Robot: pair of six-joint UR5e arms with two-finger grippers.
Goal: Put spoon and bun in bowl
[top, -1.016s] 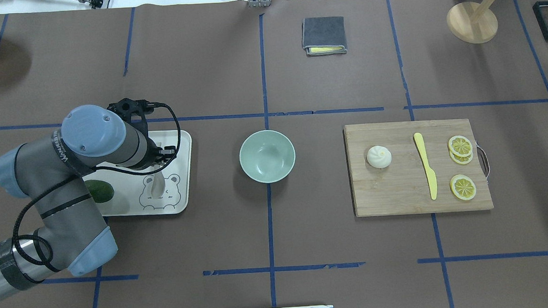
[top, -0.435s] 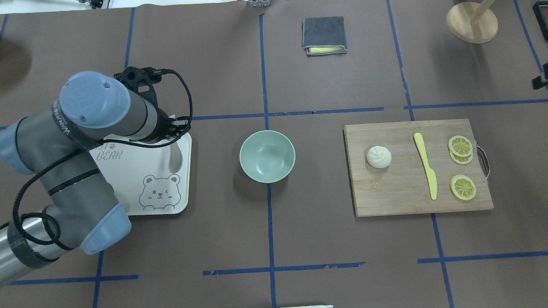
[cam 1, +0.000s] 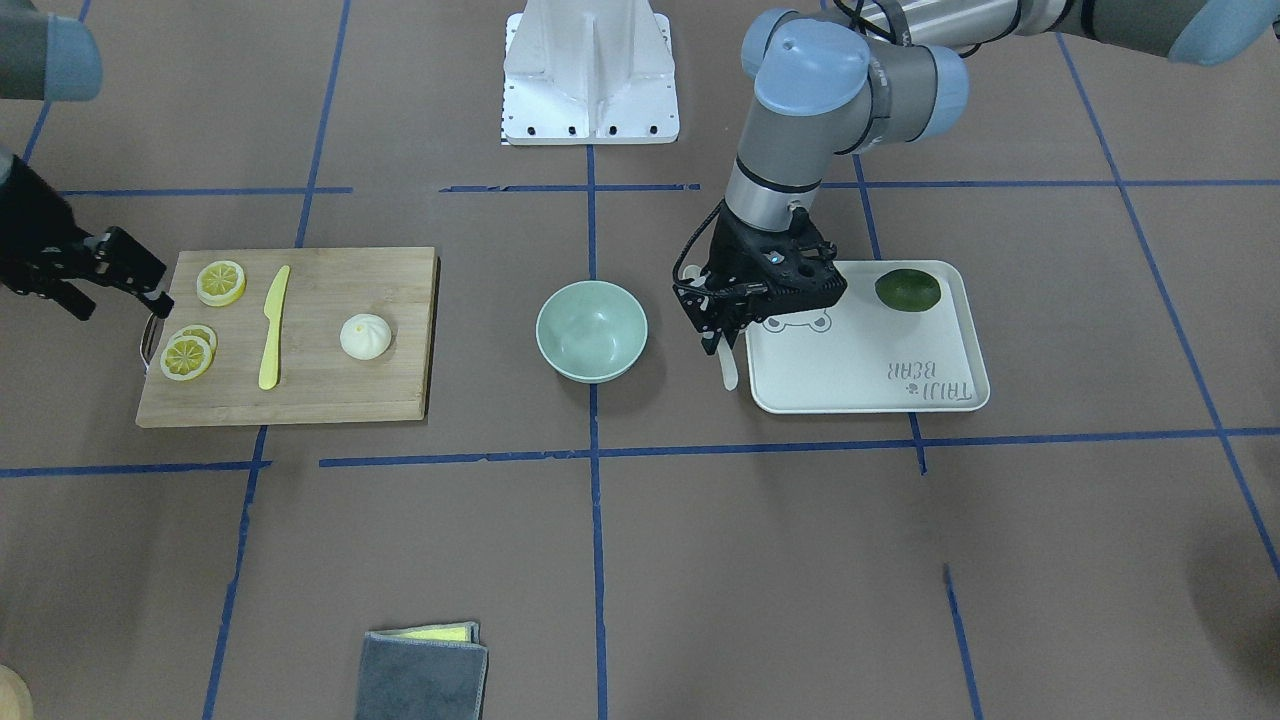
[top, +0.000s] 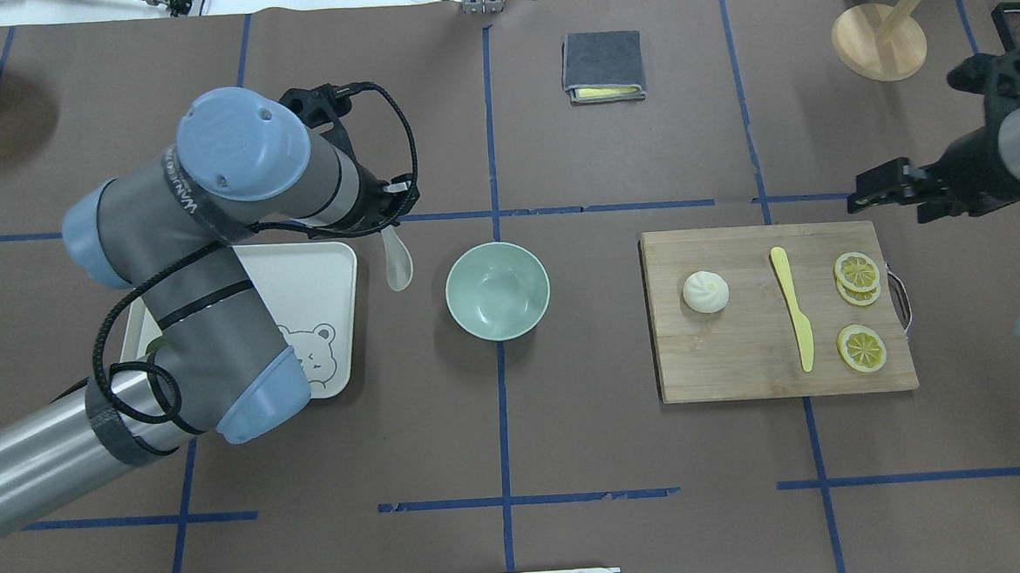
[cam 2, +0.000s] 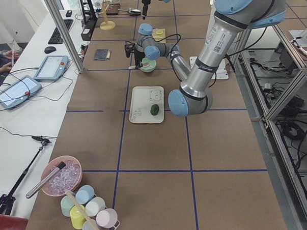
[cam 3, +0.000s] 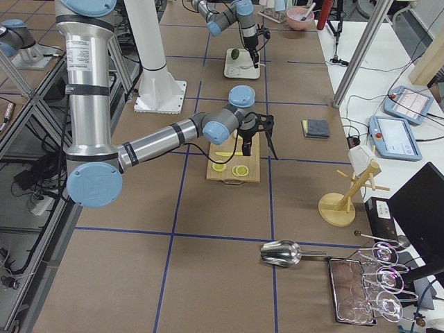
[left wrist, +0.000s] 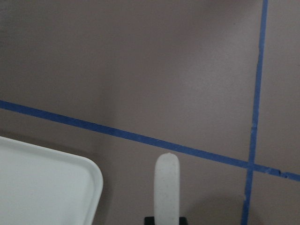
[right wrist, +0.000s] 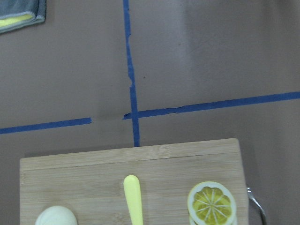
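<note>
My left gripper is shut on the handle of the pale translucent spoon. The spoon is held roughly level above the table between the white tray and the mint-green bowl. In the front view the gripper is just right of the empty bowl with the spoon under it. The left wrist view shows the spoon over bare table. The white bun lies on the left part of the wooden board, also seen in the right wrist view. My right gripper is open and empty, above the board's far right corner.
The wooden cutting board also holds a yellow knife and lemon slices. The white bear tray holds a dark green fruit. A folded grey cloth and a wooden stand are at the far side.
My left gripper lifted the spoon off the tray and carried it right, past the tray's edge towards the bowl. My right arm came in from the right edge towards the board.
</note>
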